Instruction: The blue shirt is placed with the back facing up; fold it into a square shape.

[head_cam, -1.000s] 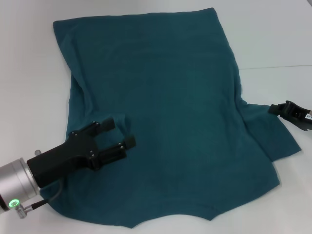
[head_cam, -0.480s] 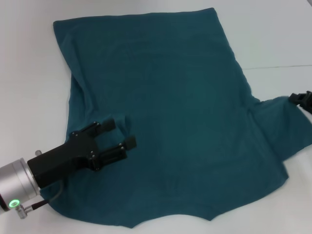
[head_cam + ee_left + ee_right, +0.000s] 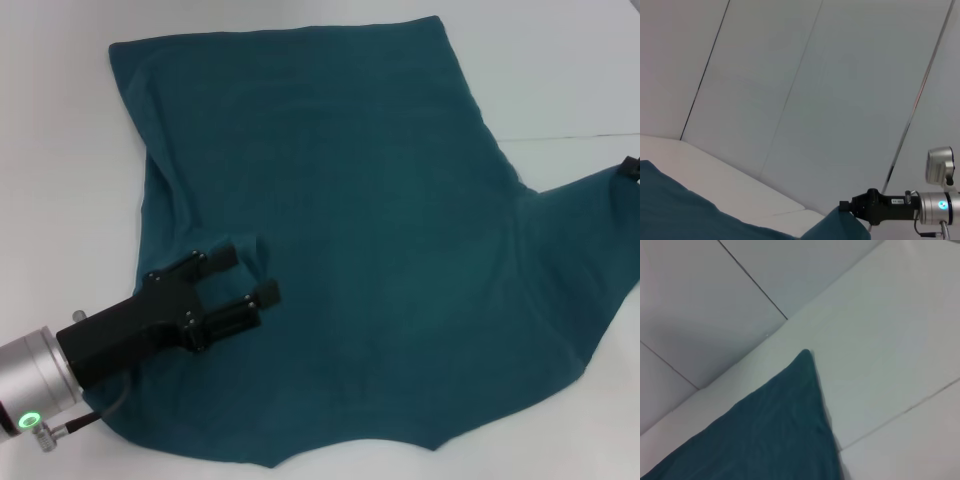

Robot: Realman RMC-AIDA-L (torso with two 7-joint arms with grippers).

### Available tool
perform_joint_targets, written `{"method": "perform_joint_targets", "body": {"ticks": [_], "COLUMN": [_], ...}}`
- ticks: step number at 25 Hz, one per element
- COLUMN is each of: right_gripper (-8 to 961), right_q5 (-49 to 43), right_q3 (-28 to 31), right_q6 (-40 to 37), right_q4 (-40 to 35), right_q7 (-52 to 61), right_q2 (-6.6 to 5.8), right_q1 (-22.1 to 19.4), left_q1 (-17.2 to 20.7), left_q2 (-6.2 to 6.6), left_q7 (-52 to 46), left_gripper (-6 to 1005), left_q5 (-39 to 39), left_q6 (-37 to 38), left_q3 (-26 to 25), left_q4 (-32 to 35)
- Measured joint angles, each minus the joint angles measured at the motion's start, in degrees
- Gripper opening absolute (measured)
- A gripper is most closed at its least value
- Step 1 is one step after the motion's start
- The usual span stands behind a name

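Since a second ago the right gripper [image 3: 847, 206] has drawn the shirt's right sleeve outward, away from the body panel, and the sleeve now is lifted off the table instead of lying flat. Blue shirt [image 3: 340, 230] is spread on the white table [image 3: 60, 150]. That gripper, seen from the left wrist, is clamped on the sleeve tip, likely to smooth it before folding. Left gripper [image 3: 246, 272] rests over the shirt's left sleeve area, fingers parted, gripping nothing, probably waiting its turn.

A smooth white tabletop [image 3: 560, 70] (one thin seam crosses its right side) carries a plain dark teal-blue short-sleeved fabric shirt [image 3: 370, 230], spread flat.
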Motion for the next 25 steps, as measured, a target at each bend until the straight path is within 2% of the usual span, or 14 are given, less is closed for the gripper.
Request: {"method": "perform_joint_targets", "body": {"ticks": [7,17,25], "right_gripper": [13,18,23], "right_q5": [-0.2,-0.3,-0.3], "right_q3": [-0.4,-2.6,-4.9], "right_q6": [-0.4,-4.2,-5.8], "right_q4": [0.1,0.1,0.3], "right_q7": [0.0,-0.1,-0.1], "right_q2": [-0.07,1.98,3.09], "right_q1": [0.7,0.9,2.2], "left_q1": [0.0,-0.1,-0.2], "left_q2": [-0.11,-0.08,-0.08], "left_q7": [0.0,-0.1,-0.2], "left_gripper": [889,887,886], "left_q5": [-0.1,-0.1,0.0], "left_q6": [0.1,0.0,-0.4], "left_q3": [0.0,0.0,0.0], "left_q4": [-0.1,-0.1,-0.3]}}
